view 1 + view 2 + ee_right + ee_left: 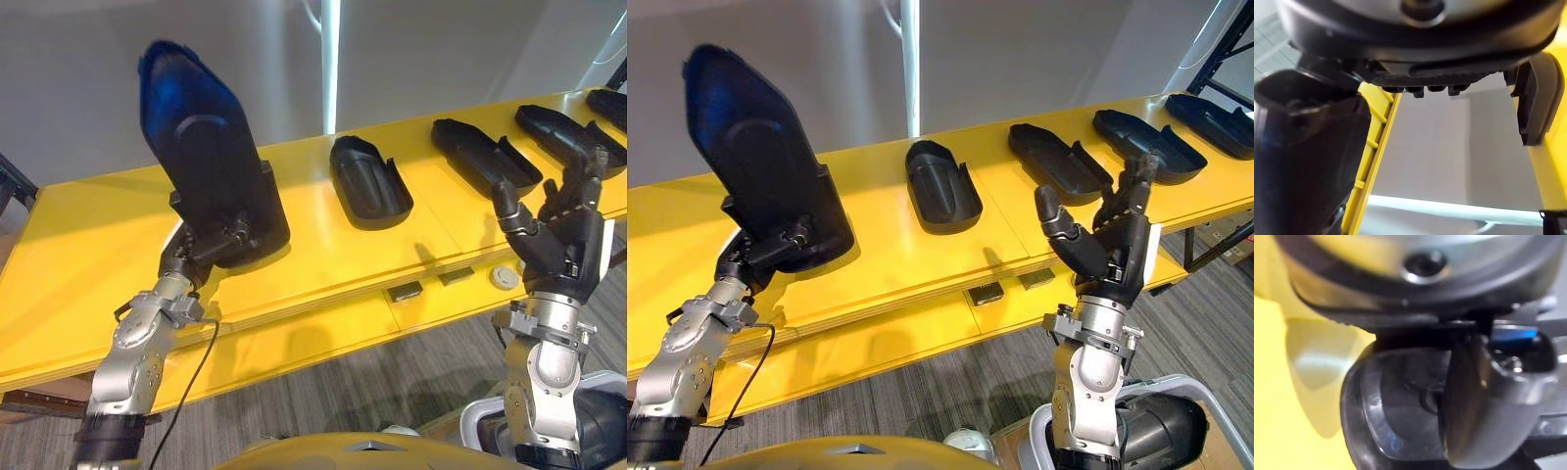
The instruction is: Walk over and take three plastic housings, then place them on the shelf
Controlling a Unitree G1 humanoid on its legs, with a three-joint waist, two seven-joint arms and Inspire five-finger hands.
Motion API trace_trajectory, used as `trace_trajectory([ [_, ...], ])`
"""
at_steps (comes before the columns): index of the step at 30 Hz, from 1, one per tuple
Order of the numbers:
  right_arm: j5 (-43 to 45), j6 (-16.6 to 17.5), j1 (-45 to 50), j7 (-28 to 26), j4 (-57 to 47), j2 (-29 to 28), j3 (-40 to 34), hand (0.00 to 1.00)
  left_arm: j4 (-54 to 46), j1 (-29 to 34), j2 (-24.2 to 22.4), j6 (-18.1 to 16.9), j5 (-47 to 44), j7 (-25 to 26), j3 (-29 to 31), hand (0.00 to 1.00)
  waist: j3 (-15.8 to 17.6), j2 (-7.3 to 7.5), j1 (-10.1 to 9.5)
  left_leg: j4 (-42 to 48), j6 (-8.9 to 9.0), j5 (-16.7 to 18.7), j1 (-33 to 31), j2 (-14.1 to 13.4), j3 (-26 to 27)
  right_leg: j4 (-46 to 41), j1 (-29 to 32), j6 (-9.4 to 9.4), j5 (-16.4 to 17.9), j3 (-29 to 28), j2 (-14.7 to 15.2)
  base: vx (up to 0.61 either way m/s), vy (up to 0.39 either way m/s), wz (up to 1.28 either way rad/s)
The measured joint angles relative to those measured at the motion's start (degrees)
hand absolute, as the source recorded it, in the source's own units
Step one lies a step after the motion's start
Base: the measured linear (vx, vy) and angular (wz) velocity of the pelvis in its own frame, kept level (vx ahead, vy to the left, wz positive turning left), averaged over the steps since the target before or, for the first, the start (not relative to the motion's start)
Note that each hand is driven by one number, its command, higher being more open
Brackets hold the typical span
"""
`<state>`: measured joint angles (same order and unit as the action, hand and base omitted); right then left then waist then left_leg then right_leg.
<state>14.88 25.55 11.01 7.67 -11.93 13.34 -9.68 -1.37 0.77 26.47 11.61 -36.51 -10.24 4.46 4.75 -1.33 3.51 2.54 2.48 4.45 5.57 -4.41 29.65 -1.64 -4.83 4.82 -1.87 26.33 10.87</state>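
Observation:
A long black plastic housing (211,157) stands steeply tilted over the left part of the yellow shelf (78,255), its lower end close to the surface. My left hand (199,257) is shut on that lower end, and the thumb (1484,411) presses on the housing (1396,421). Several more black housings lie flat in a row along the shelf: one in the middle (369,181), others to the right (485,155) (568,135). My right hand (558,235) is raised at the shelf's front edge on the right, open and holding nothing.
Small fittings (405,291) and a round white part (505,277) sit on the shelf's front face. A white pole (330,59) stands behind the shelf before a grey wall. A dark rack frame (1225,59) rises at the far right. Grey carpet lies below.

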Motion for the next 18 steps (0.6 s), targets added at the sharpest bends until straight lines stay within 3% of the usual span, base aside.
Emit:
trace_trajectory([
  [3, -0.01, -0.03, -0.81, -2.28, 0.46, 2.71, 3.62, 1.0, 4.15, -4.3, 2.84, 2.46, -1.6, -1.07, -1.1, 0.0, -0.04, -0.07, -0.1, -0.28, -0.07, -0.62, -0.1, 0.07, 0.0, 0.09, 0.31, -0.23, -0.32, 0.04, -0.07, 0.0, 0.0, 0.0],
  [9, 0.23, -0.43, -1.04, -4.95, 1.89, 2.82, 7.56, 1.0, 14.73, -12.12, 7.95, 5.52, -1.26, -2.95, -1.33, 0.0, -0.3, -0.46, -0.06, -1.62, -0.25, -1.79, -0.03, 0.35, 0.04, 1.11, 0.34, -0.52, -1.3, 0.12, -0.31, -0.04, 0.013, 0.0],
  [13, 1.3, -1.35, -1.01, -6.29, 3.53, 3.16, 8.82, 1.0, 17.56, -14.29, 9.87, 10.05, -1.14, -6.59, -2.51, 0.0, -0.7, -1.08, -0.01, -2.87, -0.76, -2.66, -0.19, 1.11, 0.06, 2.96, 0.05, -0.5, -2.59, 0.26, -0.27, -0.06, 0.04, 0.01],
  [18, 1.24, -1.38, -1.02, -6.45, 5.03, 4.58, 12.32, 1.0, 19.46, -15.02, 10.45, 12.46, -1.57, -11.66, -5.51, 0.0, -1.02, -1.53, 0.13, -3.77, -0.82, -2.2, -0.03, 1.11, 1.65, 3.6, -0.06, -0.41, -3.38, 0.48, -0.15, -0.05, 0.042, 0.02],
])
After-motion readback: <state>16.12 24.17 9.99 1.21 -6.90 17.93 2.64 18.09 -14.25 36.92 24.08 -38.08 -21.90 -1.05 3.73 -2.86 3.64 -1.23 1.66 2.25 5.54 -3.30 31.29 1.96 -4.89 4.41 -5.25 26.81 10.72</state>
